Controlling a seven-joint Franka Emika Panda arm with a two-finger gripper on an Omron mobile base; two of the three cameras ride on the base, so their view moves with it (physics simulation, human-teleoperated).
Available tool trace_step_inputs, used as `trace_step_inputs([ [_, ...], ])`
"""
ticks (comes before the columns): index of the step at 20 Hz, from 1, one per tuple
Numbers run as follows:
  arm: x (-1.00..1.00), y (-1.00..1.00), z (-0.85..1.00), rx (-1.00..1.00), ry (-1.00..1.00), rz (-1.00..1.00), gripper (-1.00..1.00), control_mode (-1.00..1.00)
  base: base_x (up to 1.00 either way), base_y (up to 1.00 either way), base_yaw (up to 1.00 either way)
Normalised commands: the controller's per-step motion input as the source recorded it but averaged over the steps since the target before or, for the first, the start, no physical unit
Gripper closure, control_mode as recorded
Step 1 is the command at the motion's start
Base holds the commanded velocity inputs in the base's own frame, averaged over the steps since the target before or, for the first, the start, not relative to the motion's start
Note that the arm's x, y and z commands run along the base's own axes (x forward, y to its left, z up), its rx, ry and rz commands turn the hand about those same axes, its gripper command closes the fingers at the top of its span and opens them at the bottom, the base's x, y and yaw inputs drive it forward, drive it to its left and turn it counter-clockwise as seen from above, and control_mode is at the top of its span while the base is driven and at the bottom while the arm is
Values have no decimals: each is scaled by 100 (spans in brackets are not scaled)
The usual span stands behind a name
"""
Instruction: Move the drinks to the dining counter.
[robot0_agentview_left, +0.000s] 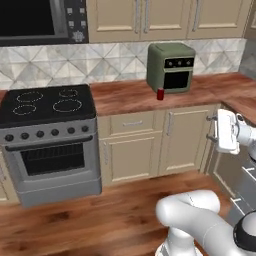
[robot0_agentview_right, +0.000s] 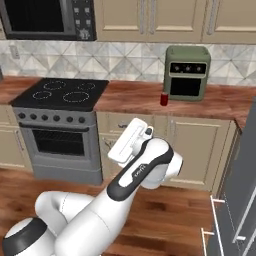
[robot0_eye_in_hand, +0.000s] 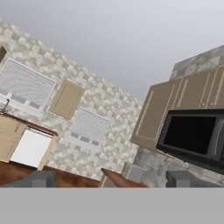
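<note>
While the short red can (robot0_agentview_left: 160, 94) sits mid-frame by the boxy green oven (robot0_agentview_left: 171, 67), the gripper (robot0_eye_in_hand: 112, 179) is wide open, holding nothing.

Red can (robot0_agentview_left: 160, 94), olive-green oven (robot0_agentview_left: 171, 66)

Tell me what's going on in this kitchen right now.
A white robot arm is raised in front of the wooden counter, its two-finger gripper open and holding nothing, pointed up toward the microwave. A short red can stands untouched on the wood countertop, just in front of the green toaster oven, right of the black stove. Nothing has been picked up yet.
</note>
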Motion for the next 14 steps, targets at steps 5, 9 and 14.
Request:
trace_step_inputs([
  [5, 0, 0, 0, 0, 0, 0, -100, 100, 62, 62, -36],
  [9, 0, 0, 0, 0, 0, 0, -100, 100, 64, 55, -33],
  [14, 0, 0, 0, 0, 0, 0, -100, 100, 67, 56, -28],
])
